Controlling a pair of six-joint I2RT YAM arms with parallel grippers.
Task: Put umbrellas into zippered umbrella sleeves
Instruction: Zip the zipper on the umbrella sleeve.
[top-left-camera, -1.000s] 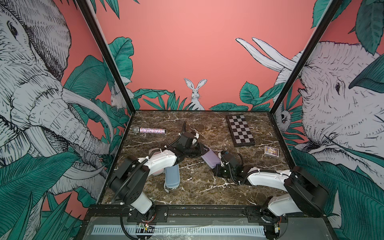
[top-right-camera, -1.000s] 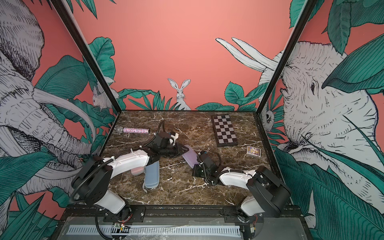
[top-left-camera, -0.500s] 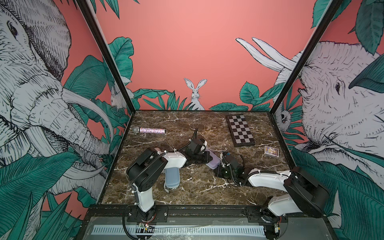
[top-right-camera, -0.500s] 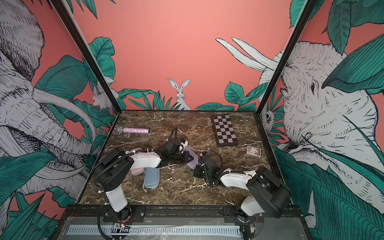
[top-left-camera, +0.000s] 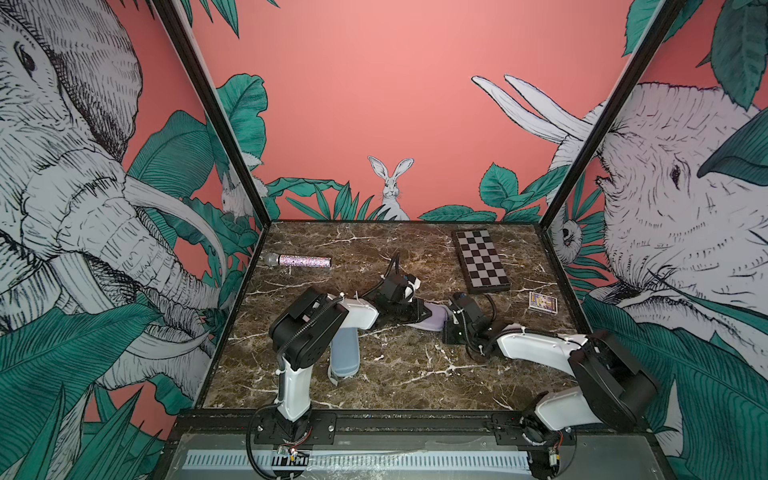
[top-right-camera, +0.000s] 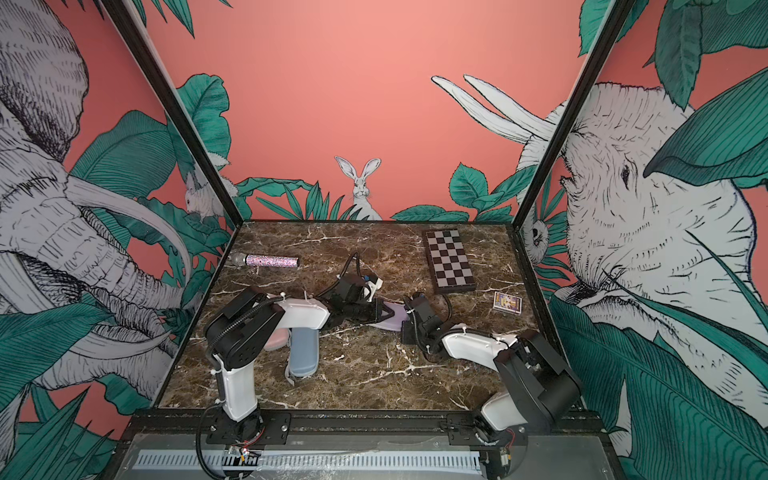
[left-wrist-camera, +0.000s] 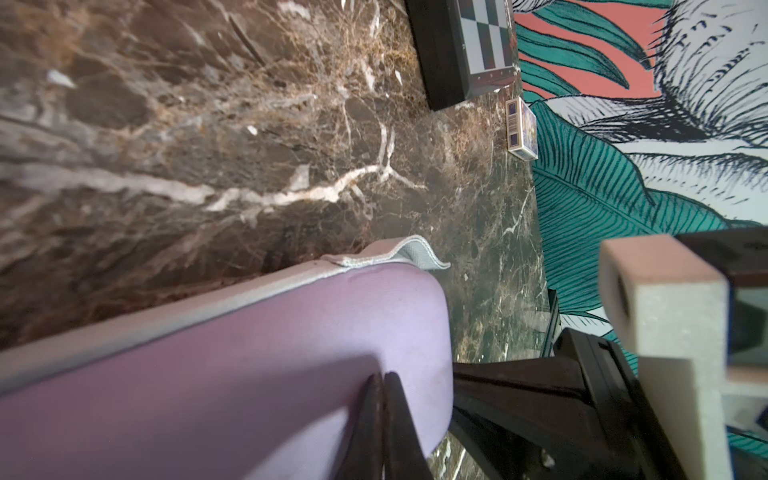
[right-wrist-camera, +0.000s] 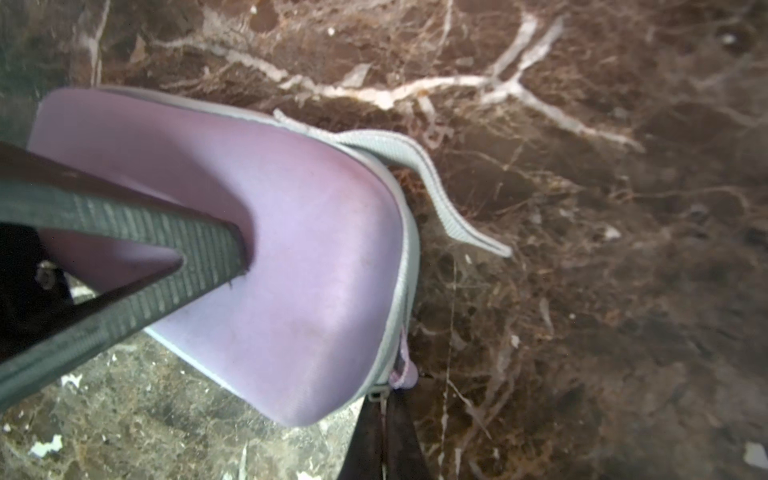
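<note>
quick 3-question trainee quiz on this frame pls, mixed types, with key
1. What colour is the sleeve that the left hand and right hand are at? A pink, B blue, C lilac.
2. True or false: the left hand is open.
3. Fill in: the small card box lies beside the ___.
Key: 1 C; 2 false, it is shut; 3 checkerboard.

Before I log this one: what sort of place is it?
Probably a staged robot test booth, not a home: printed jungle walls, a marble-look tabletop, and left arm and right arm bolted to its front rail.
</note>
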